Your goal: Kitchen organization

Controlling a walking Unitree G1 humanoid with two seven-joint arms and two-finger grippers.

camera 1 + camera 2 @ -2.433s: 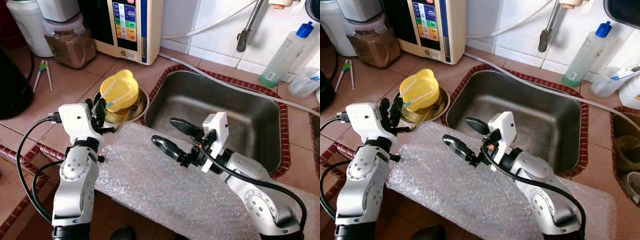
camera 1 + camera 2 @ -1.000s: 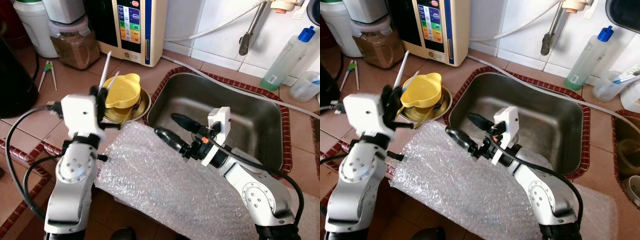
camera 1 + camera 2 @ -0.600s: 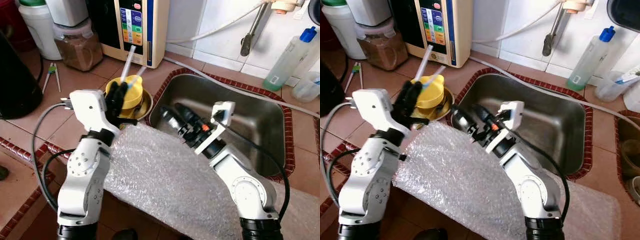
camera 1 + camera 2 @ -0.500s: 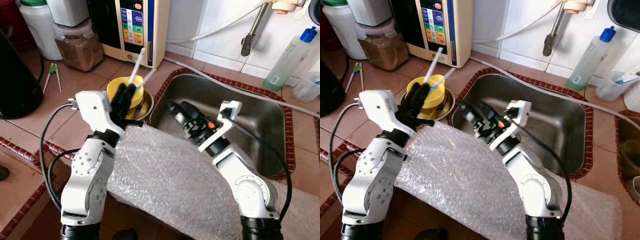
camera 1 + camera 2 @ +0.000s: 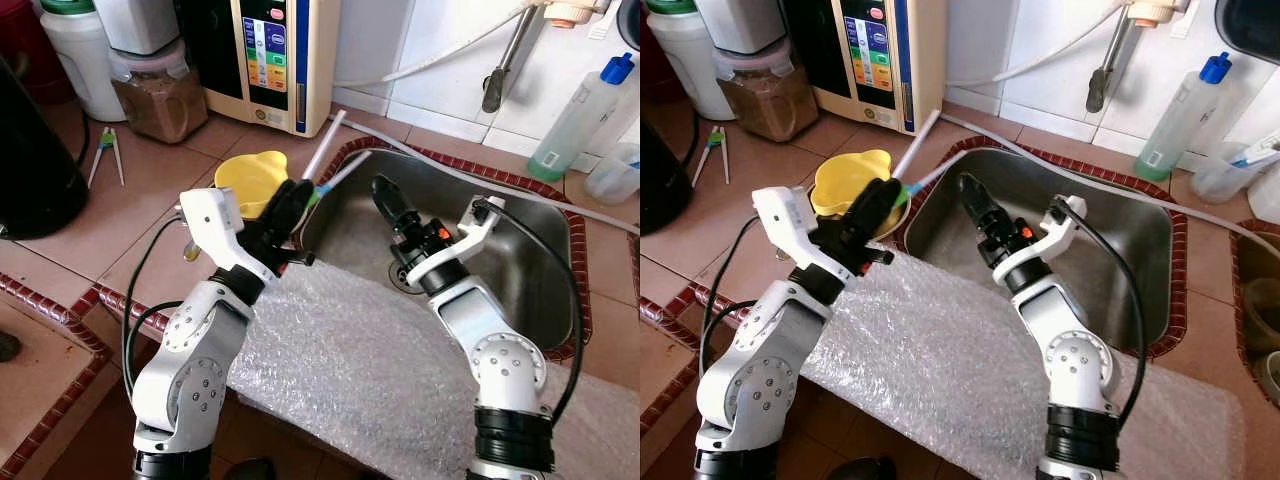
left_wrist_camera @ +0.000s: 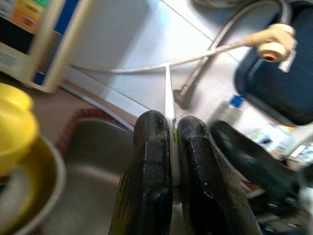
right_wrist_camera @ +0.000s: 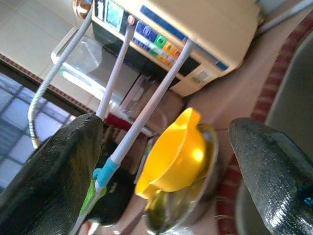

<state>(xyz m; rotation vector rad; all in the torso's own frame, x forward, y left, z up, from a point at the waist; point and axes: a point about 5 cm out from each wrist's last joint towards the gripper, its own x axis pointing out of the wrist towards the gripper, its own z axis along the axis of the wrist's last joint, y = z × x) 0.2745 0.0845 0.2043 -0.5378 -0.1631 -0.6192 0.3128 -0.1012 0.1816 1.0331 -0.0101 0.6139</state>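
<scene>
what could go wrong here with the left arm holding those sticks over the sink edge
The left gripper is shut on two thin sticks near their lower ends, so the long free ends could swing or slip out into the sink. The right gripper, jaws open, sits close beside them and might knock them on approach. The yellow bowl lies just behind the left arm and could get bumped.

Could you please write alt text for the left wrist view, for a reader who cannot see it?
The left claw is shut on a thin white stick, pointing over the steel sink. A yellow bowl sits at one side, with a white tiled wall and a hose behind.
</scene>
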